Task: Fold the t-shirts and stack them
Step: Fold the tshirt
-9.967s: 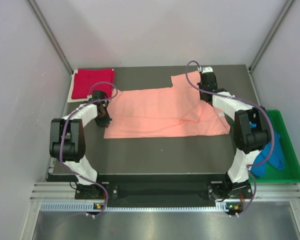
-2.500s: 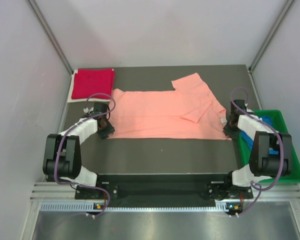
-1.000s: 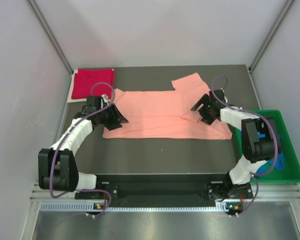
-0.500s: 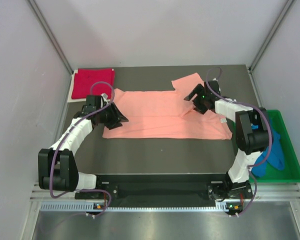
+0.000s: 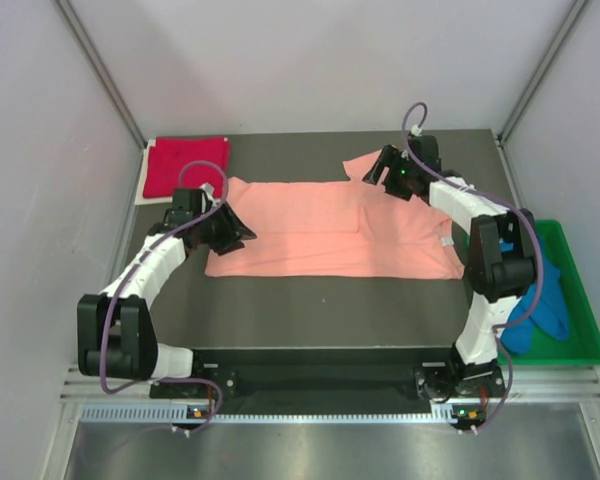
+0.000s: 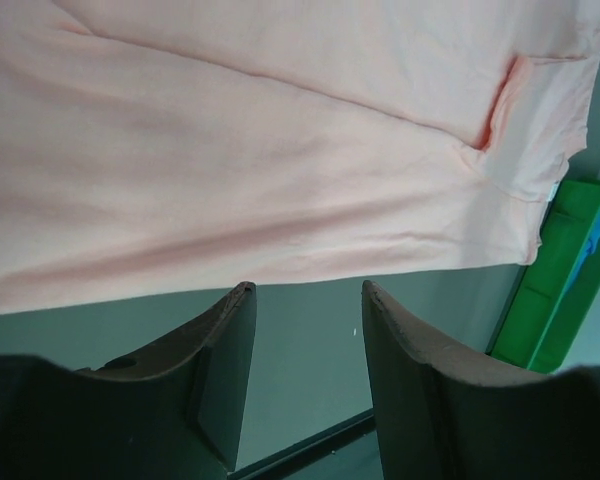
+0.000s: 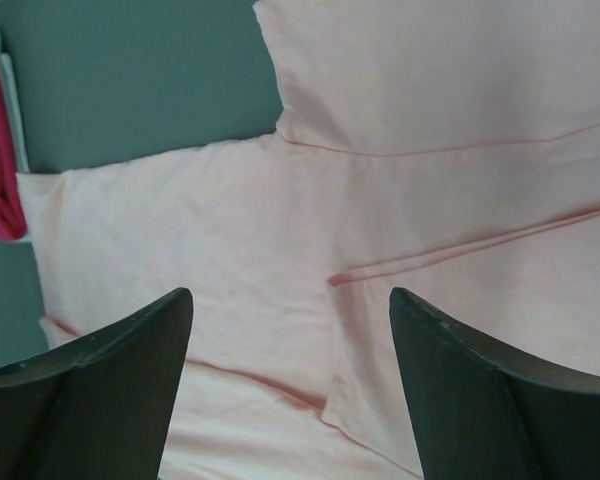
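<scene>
Near the salmon-pink t-shirt [image 5: 315,228], left end effector [image 6: 305,290] and right end effector [image 7: 290,296] gape empty.

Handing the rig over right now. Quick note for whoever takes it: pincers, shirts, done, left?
Left pincer: open, empty, at the left edge of the pink tee.
Right pincer: open, empty, above the pink tee's far-right sleeve.
Pink tee: spread mid-table, appears partly folded, one sleeve sticking out at the far edge.
Red tee: folded, far-left corner.
Blue tee: bunched in the green tray, right of the table.
Done: red folded.
Left: finish pink, fold blue, stack all three.
</scene>
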